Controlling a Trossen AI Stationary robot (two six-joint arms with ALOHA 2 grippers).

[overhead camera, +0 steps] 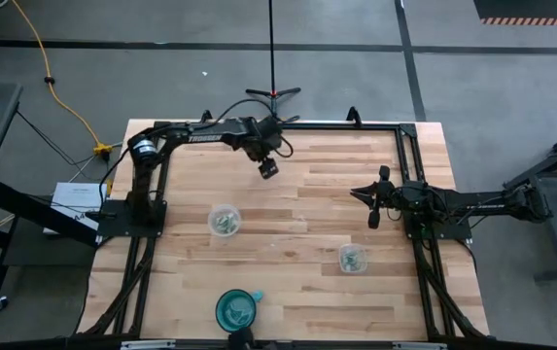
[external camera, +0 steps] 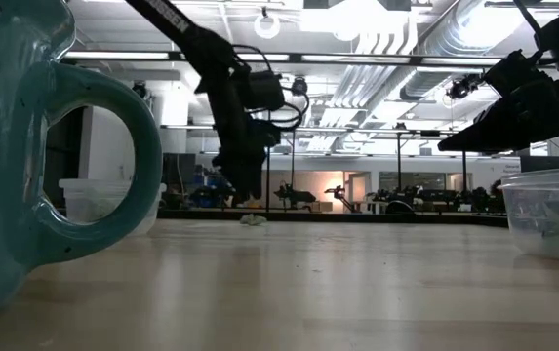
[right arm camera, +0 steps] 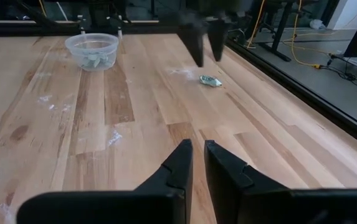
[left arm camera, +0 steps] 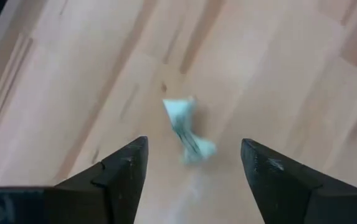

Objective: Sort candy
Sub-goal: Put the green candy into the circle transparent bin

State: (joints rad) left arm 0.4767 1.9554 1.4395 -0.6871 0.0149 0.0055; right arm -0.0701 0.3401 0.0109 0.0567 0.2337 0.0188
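One pale green wrapped candy (left arm camera: 187, 130) lies flat on the wooden table near its far edge; it also shows in the right wrist view (right arm camera: 210, 81) and the low view (external camera: 253, 220). My left gripper (left arm camera: 194, 168) hangs open just above it, pointing down, one finger on either side, touching nothing (overhead camera: 268, 168). My right gripper (right arm camera: 198, 163) is shut and waits raised over the table's right side (overhead camera: 374, 199). More candies lie in two clear cups (overhead camera: 224, 221) (overhead camera: 352, 259).
A teal mug with a handle (overhead camera: 237, 309) stands at the near edge and looms large in the low view (external camera: 25, 175). The left cup (right arm camera: 92, 50) stands nearer than the candy. Bare wood lies between the cups and around the candy.
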